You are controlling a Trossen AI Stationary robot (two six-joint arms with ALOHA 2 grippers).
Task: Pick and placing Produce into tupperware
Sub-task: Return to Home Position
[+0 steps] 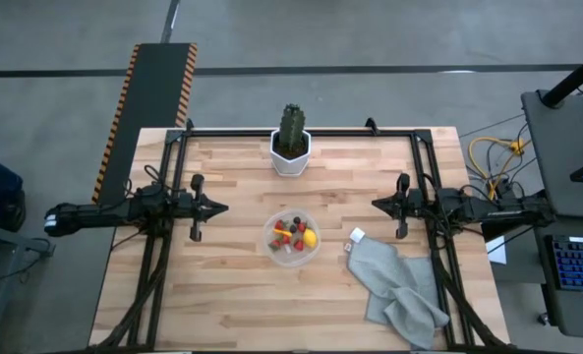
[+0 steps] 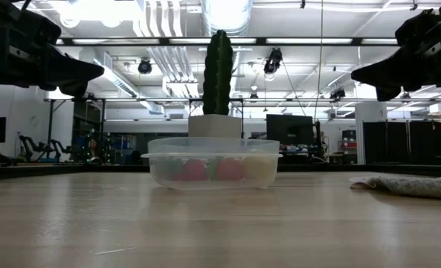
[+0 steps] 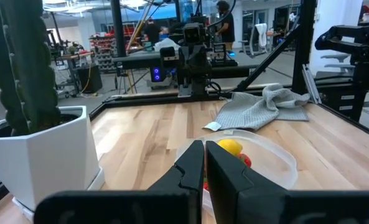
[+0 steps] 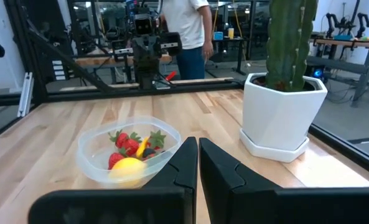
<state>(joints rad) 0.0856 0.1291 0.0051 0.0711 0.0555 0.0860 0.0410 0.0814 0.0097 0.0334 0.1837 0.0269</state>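
Observation:
The clear round tupperware (image 1: 291,237) stands on its base at the table's middle. Inside lies the produce (image 4: 133,148): red strawberries, a yellow lemon (image 4: 127,168), a small orange piece and dark berries. My left gripper (image 1: 224,207) hovers shut above the table's left side, pointing level toward the middle. My right gripper (image 1: 375,204) hovers shut above the right side, facing it. Both stand clear of the tupperware (image 2: 213,161) and hold nothing.
A tall green cactus in a white hexagonal pot (image 1: 291,145) stands at the far middle. A crumpled grey cloth (image 1: 399,287) lies near the right front. A black frame rail (image 1: 301,131) runs along the table's far and side edges. A person stands beyond the table (image 4: 185,31).

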